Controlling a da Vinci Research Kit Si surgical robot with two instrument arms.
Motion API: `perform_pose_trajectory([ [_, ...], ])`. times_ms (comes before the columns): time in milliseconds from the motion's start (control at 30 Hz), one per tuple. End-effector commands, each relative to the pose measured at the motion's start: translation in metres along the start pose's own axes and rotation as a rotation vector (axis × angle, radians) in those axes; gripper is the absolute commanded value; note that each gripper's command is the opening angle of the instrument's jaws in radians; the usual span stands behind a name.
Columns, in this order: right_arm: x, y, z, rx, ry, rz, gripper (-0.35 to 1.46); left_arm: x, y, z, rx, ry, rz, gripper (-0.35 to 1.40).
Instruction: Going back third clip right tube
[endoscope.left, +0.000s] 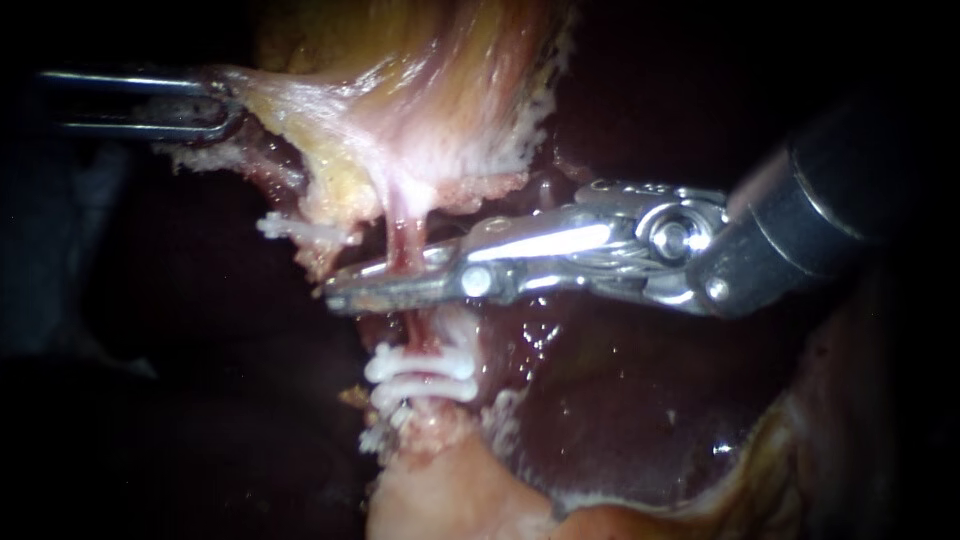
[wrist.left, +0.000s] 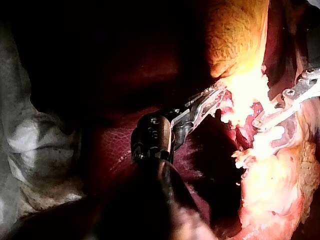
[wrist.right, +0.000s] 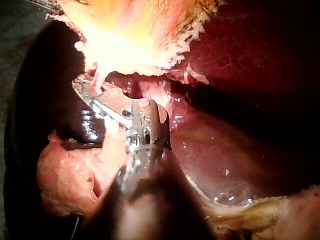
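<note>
The right tube (endoscope.left: 405, 245) runs down from the gallbladder (endoscope.left: 420, 90), pink and thin. Two white clips (endoscope.left: 420, 375) sit on it low down. My right instrument (endoscope.left: 385, 280) reaches in from the right, and its long metal jaws lie close together across the tube above those clips, shut on it from both sides. No clip shows between the jaws. In the right wrist view the same jaws (wrist.right: 84, 86) meet the tube under the bright tissue. My left instrument (endoscope.left: 220, 105) is at the upper left, shut on the gallbladder's edge and pulling it taut; its jaws (wrist.left: 210, 100) grip pale tissue.
A single white clip (endoscope.left: 290, 228) sits on a strand to the left of the right tube. Dark red liver (endoscope.left: 600, 400) lies under and to the right of the jaws. Pale fatty tissue (endoscope.left: 450, 490) lies below the clips.
</note>
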Motion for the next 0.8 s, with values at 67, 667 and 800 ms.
perform_pose_trajectory([
  [67, 0.0000, 0.0000, 0.0000, 0.000, 0.000, 0.001, -0.35, 0.0000, 0.0000, 0.0000, 0.000, -0.001, 0.000, -0.35],
  [667, -0.0005, 0.0016, 0.0002, -0.074, 0.028, -0.163, 0.48, -0.0001, 0.0001, 0.0000, 0.001, -0.001, 0.000, -0.35],
  [800, -0.0006, 0.0026, -0.0001, -0.144, 0.008, -0.265, 0.50, -0.0001, 0.0001, 0.0000, 0.001, 0.000, 0.000, -0.35],
])
